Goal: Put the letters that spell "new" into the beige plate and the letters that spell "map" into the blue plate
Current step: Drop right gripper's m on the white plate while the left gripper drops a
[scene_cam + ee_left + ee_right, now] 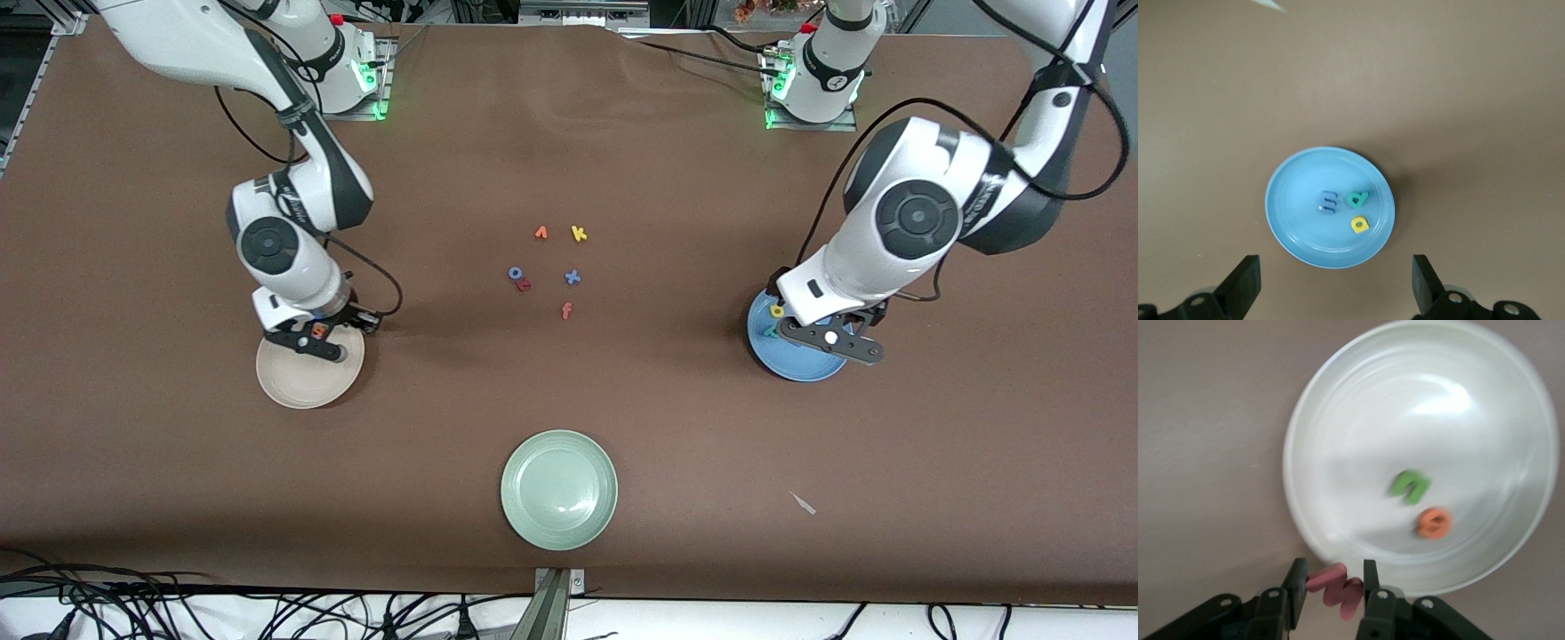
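The blue plate [1295, 200] holds a blue "m" [1328, 201], a teal "p" [1358, 198] and a yellow "a" [1359, 224]. My left gripper [1335, 273] hangs open over this plate's edge [800, 366] with nothing between its fingers. In the beige plate [1358, 453] lie a green "n" [1410, 485] and an orange "e" [1433, 523]. My right gripper [1333, 577] is shut on the salmon-pink "w" [1338, 590], just above the beige plate's rim [302, 378].
Loose letters lie mid-table: a small orange "v"-like one [540, 233], a yellow "k" [579, 233], a blue ring [515, 273] touching a red letter [524, 284], a blue "x" [573, 277] and an orange-red "f" [566, 310]. A pale green plate [558, 488] sits nearest the front camera.
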You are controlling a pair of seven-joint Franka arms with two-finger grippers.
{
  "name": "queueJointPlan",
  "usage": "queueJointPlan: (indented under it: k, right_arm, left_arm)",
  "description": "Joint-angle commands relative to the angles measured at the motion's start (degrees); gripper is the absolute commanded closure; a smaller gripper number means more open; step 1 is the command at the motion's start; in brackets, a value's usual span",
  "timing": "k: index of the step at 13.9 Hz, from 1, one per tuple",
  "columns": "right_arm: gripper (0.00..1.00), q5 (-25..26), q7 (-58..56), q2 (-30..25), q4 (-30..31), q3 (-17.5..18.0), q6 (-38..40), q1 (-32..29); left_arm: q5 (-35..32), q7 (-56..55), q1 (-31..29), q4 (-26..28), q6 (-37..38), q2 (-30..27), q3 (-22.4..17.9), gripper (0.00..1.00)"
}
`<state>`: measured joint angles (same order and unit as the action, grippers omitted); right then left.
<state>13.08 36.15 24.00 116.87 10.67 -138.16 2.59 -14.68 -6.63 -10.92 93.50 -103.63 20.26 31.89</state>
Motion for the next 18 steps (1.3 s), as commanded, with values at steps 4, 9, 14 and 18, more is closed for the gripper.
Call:
queueJointPlan:
  k: [4, 9, 14, 18]
  right_arm:
    - [0.56, -3.74, -5.30, 0.96, -0.15, 0.41, 0.17, -2.68]
    - [0.39, -5.43, -5.56, 0.61, -0.33, 0.41, 0.34, -2.68]
    - [0.12, -4.99, -10.11, -5.36, -9.34, 2.69, 16.37, -2.68]
    - [0.01, -7.52, -21.79, -9.31, -25.00, 3.13, 39.77, -2.68]
  left_arm:
    - [11.14, 0.12, 8.22, -4.56, 2.55, -8.37, -14.33, 0.00]
    - [16.26, 0.74, 13.64, 4.27, -1.90, -20.15, -25.38, 0.00]
    - [16.00, 0.47, 14.61, 5.04, 1.91, -20.63, -27.41, 0.00]
    - [16.17, 0.56, 14.69, 2.13, 9.21, -20.61, -27.67, 0.00]
